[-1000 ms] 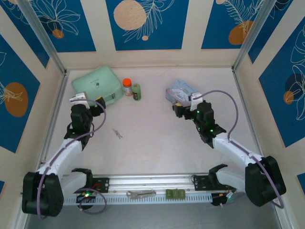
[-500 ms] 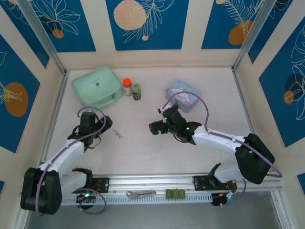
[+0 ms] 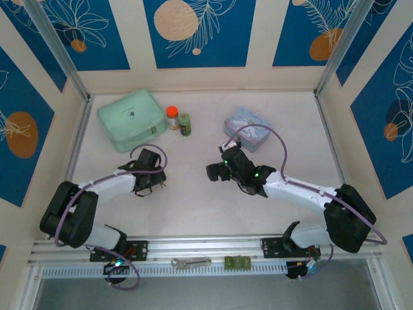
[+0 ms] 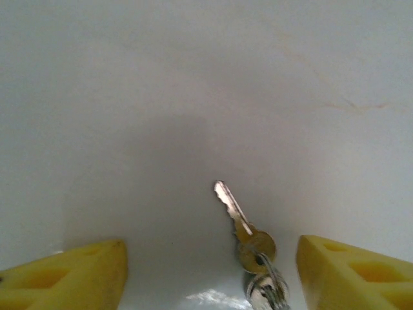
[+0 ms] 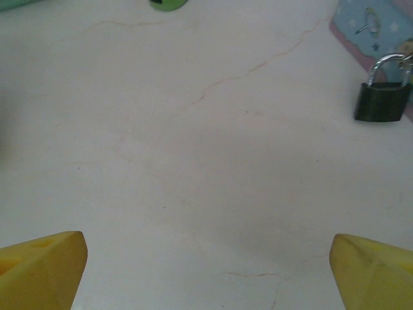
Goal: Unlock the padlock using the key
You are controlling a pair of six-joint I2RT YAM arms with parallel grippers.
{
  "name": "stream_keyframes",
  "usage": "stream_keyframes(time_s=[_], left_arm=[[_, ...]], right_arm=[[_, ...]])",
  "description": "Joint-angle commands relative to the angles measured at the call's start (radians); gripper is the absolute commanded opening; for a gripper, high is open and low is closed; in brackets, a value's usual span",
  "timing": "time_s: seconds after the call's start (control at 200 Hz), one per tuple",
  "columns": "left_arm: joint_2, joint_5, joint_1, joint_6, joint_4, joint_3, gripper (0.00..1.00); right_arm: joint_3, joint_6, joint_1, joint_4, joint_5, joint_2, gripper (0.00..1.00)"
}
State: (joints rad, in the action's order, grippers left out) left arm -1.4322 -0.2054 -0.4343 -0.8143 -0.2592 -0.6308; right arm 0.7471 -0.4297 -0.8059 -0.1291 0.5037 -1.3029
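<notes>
- The small, thin, brassy metal key [image 4: 242, 223] is seen lying flat on the pale bench [image 4: 193, 77], between the yellow fingers [image 4: 64, 274] of the left pincer [image 4: 210, 274] and touched by neither.
- The left pincer is held apart, with nothing gripped.
- The tiny black squarish padlock [image 5: 382, 103], its silvery shackle uppermost, hangs from the clasp of the light-blue rectangular tin [image 5: 374, 26].
- The right pincer [image 5: 206, 271] is spread wide.

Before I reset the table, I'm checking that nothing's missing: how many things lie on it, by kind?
Boxes: 2, mint case, blue tin
Bottles: 2, orange-capped bottle, green bottle
Padlock: 1
Key: 1
Total: 6
</notes>
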Motion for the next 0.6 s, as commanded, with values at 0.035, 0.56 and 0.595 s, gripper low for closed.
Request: stream_keyframes(time_s=[0.035,0.56,0.595], left_arm=[[-0.085,0.044,-0.026,-0.023,0.092,-0.003,0.58],[-0.079,0.062,-0.043,0.009,0.143,-0.012,0.0],[-0.067,0.07,-0.044,0.012,0.15,-0.011,0.0]], right_arm=[[-0.043,-0.03,0.001,-0.017,0.058,0.054,0.97],[-0.07,-0.029,0.013,0.005,0.003,0.089,0.97],[-0.08,-0.028,0.013,0.014,-0.009,0.096,0.97]])
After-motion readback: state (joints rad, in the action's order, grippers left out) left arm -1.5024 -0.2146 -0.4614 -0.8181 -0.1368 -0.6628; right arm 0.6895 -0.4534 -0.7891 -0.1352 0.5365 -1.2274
